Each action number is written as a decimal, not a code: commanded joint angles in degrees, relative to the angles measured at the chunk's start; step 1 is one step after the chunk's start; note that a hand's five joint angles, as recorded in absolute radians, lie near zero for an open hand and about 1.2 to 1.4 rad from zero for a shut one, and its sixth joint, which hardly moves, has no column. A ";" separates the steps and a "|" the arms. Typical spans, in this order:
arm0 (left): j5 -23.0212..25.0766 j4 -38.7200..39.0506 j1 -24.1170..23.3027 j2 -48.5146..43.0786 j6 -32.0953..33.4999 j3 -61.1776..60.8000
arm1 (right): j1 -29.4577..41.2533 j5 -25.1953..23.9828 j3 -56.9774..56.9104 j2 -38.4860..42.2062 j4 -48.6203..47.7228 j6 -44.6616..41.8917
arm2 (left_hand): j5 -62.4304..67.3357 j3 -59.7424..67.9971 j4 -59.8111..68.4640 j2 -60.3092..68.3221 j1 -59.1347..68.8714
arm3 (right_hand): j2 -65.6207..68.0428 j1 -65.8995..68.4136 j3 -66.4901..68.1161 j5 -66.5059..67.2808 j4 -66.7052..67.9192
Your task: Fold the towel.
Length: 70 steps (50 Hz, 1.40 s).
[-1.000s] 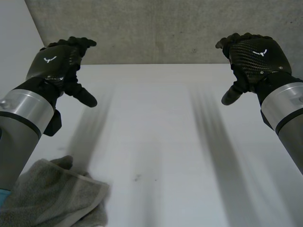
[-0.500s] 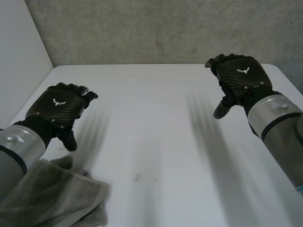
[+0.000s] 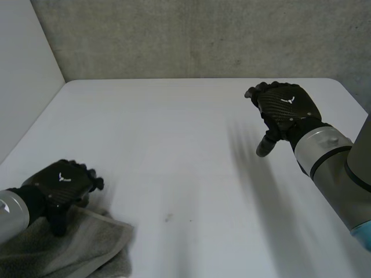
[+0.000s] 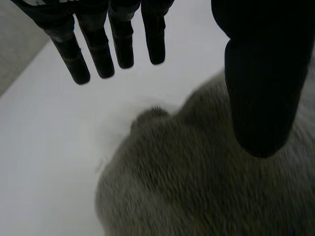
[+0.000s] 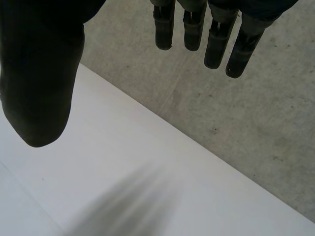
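A crumpled grey towel [image 3: 75, 246] lies at the table's near left corner. My left hand [image 3: 61, 185] hovers low over its far edge, fingers straight and apart from the thumb. In the left wrist view the towel [image 4: 206, 182] lies under the thumb, with the fingers [image 4: 98, 49] out over bare table beyond it; nothing is pinched. My right hand [image 3: 284, 110] is raised above the right side of the table, far from the towel. Its fingers [image 5: 216, 44] are straight and spread, holding nothing.
The white table [image 3: 185, 150] runs back to a grey concrete wall [image 3: 203, 35]. A pale wall panel [image 3: 23, 75] stands along the left side. A small dark speck [image 3: 167, 218] marks the table near the towel.
My left hand has dropped from high at the far left down to the towel's far edge. My right hand has sunk lower and moved a little toward the middle.
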 commanded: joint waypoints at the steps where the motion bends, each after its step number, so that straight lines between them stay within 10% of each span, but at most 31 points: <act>1: -0.43 0.18 1.31 -3.87 3.60 -1.09 | 0.01 0.05 0.06 0.57 0.04 -0.14 | 21.05 21.08 21.12 21.07 20.91 | -4.27 -2.73 -3.77 -3.22 -4.67; 5: -0.43 0.44 -2.19 -5.98 2.55 1.18 | -0.07 0.05 -0.03 0.75 0.04 -0.22 | 58.54 58.57 58.61 58.56 58.41 | -4.27 -2.73 -3.77 -3.22 -4.67; 14: -3.15 5.28 -16.88 -10.38 -12.13 16.22 | -0.78 0.05 -0.47 0.48 -0.31 -1.28 | 58.62 58.66 58.69 58.64 58.49 | -4.27 -2.73 -3.77 -3.22 -4.67; 19: -15.42 12.47 -27.23 -18.27 -25.47 30.69 | -1.48 0.14 -0.82 0.31 -0.49 -1.72 | 58.62 58.66 58.69 58.64 58.49 | -4.27 -2.73 -3.77 -3.22 -4.67; 38: -40.85 13.89 -53.26 -47.37 -29.26 63.85 | -15.98 -0.12 -6.18 0.31 -0.31 -1.90 | 58.62 58.66 58.69 58.64 58.49 | -4.27 -2.73 -3.77 -3.22 -4.67; 42: -40.77 14.07 -54.06 -50.10 -31.63 66.22 | -16.16 -0.12 -6.62 0.57 -0.23 -1.90 | 58.62 58.66 58.69 58.64 58.49 | -4.27 -2.73 -3.77 -3.22 -4.67; 47: -40.68 14.07 -54.24 -51.52 -36.99 67.99 | -16.16 -0.03 -6.53 0.57 -0.14 -1.90 | 9.45 9.49 9.52 9.47 9.32 | -4.27 -2.73 -3.77 -3.22 -4.67; 52: -40.68 13.54 -54.06 -49.50 -39.02 67.99 | -15.72 -0.12 -6.45 0.57 -0.05 -1.90 | -10.76 -10.72 -10.69 -10.74 -10.89 | -4.27 -2.73 -3.77 -3.22 -4.67; 70: -40.15 8.71 -36.68 -22.70 -39.11 47.63 | -7.63 -2.58 -6.18 0.04 6.80 -1.63 | -8.81 -8.78 -8.74 -8.79 -8.94 | -4.27 -2.73 -3.77 -3.22 -4.67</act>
